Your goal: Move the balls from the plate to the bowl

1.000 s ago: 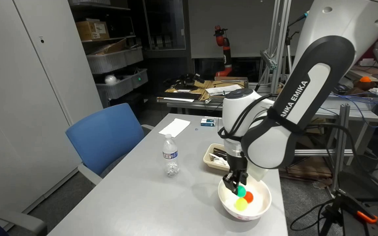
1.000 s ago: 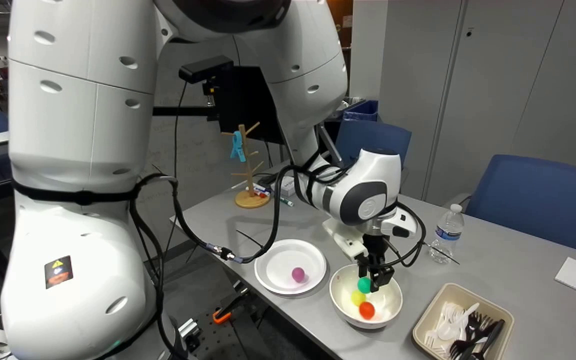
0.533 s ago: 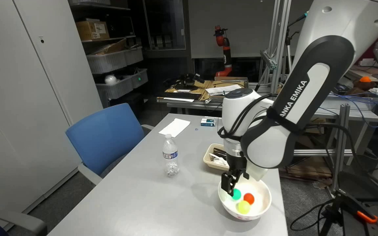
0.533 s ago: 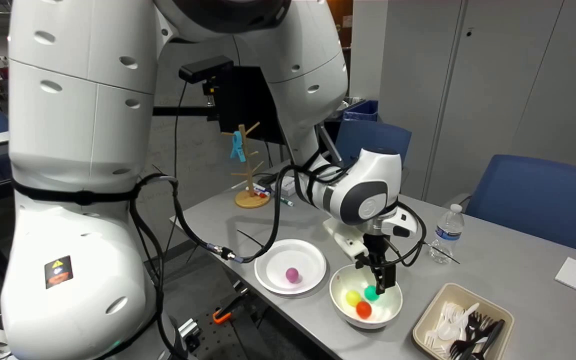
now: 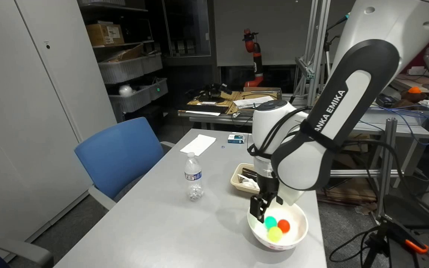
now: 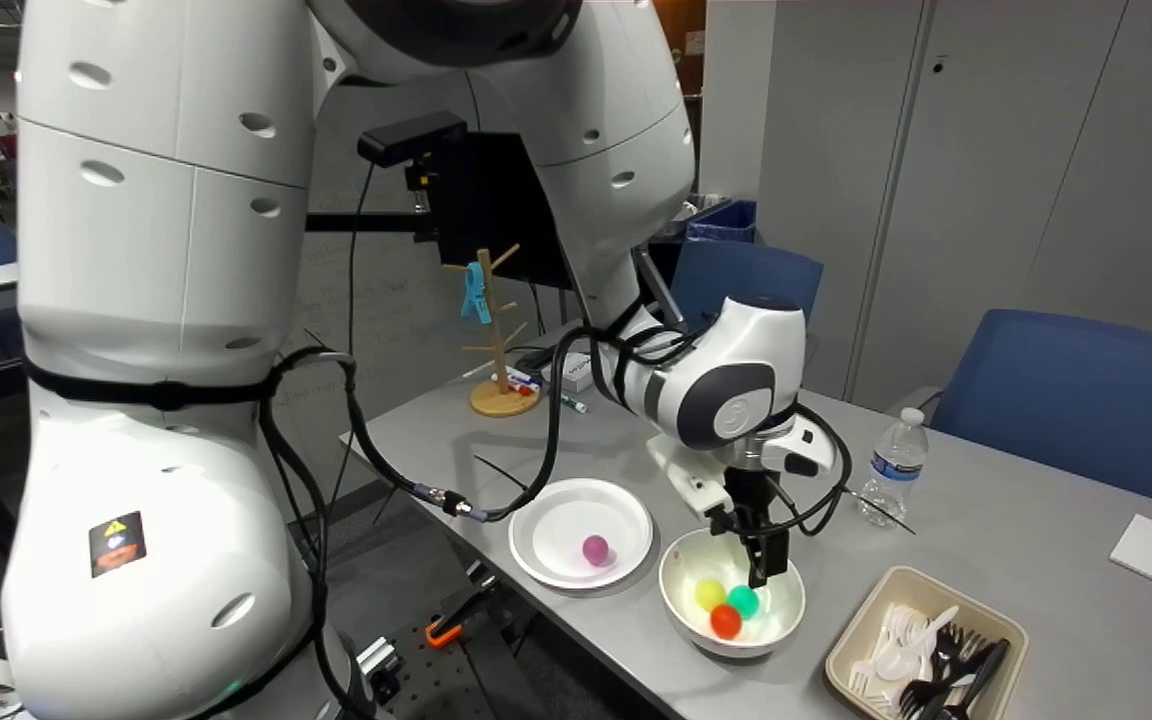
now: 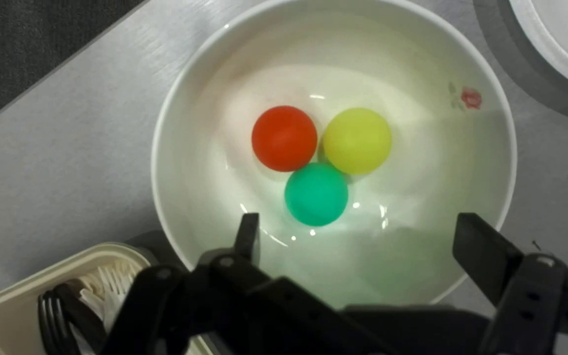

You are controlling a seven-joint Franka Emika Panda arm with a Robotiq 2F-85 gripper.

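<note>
In the wrist view an orange-red ball [image 7: 284, 138], a yellow ball [image 7: 357, 141] and a green ball [image 7: 316, 194] lie together at the bottom of the round white bowl [image 7: 466, 172]. My gripper [image 7: 358, 219] hangs over that bowl, jaws spread wide with nothing between them. The green ball is just past the fingertips, free of both. A pink ball [image 6: 595, 550] rests on the round white plate [image 6: 551, 520], beside the bowl in an exterior view. Part of the plate's rim also shows at the wrist view's upper right corner. In an exterior view the plate is out of the frame.
A beige rectangular dish [image 6: 854, 640] of plastic cutlery stands close to the bowl. Farther off are a water bottle [image 6: 894, 468], a wooden stand [image 6: 504, 398] with markers, and a paper [image 5: 198, 144]. The table edge [image 6: 601, 655] runs near the plate and bowl.
My gripper has opened and let go of the green ball, which has dropped into the bowl against the others. Those balls have shifted a little. The pink ball has rolled slightly on the plate.
</note>
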